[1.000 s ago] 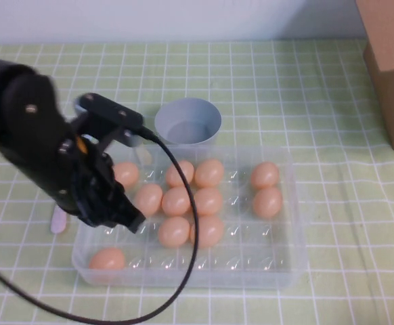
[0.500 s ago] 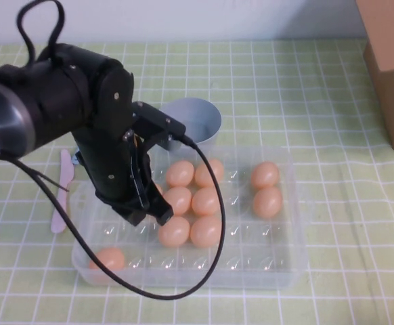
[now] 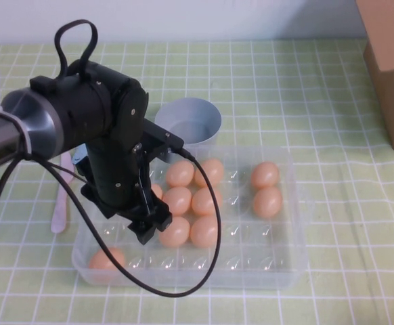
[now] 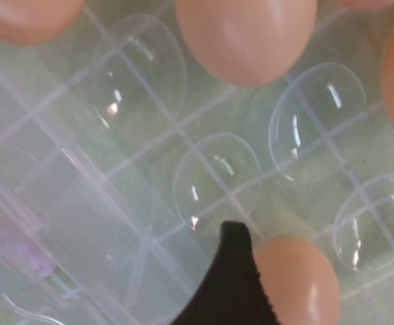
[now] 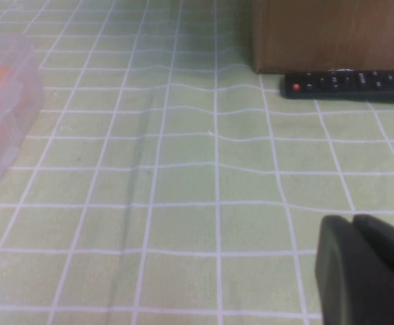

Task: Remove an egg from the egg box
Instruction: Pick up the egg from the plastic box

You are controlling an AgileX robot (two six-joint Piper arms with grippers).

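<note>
The clear egg box (image 3: 290, 269) lies in the middle of the table with several peach-orange eggs in its cups. My left gripper (image 3: 148, 231) hangs low over the box's left part, beside an egg (image 3: 174, 231) in the third row. In the left wrist view one black fingertip (image 4: 232, 271) rests against an egg (image 4: 298, 284) that sits in its cup; the other finger is out of frame, so the jaws stand wide apart. My right gripper (image 5: 354, 227) is shut and empty, low over the tablecloth at the right, outside the high view.
A grey-blue bowl (image 3: 188, 122) stands just behind the box. A pink spoon (image 3: 60, 208) lies left of it. A cardboard box (image 3: 390, 61) stands at the far right, with a black remote (image 5: 349, 84) in front of it. The box's corner (image 5: 1, 101) shows in the right wrist view.
My left arm has swung right from the tray's left edge and now stands over the tray, its gripper down among the eggs.
</note>
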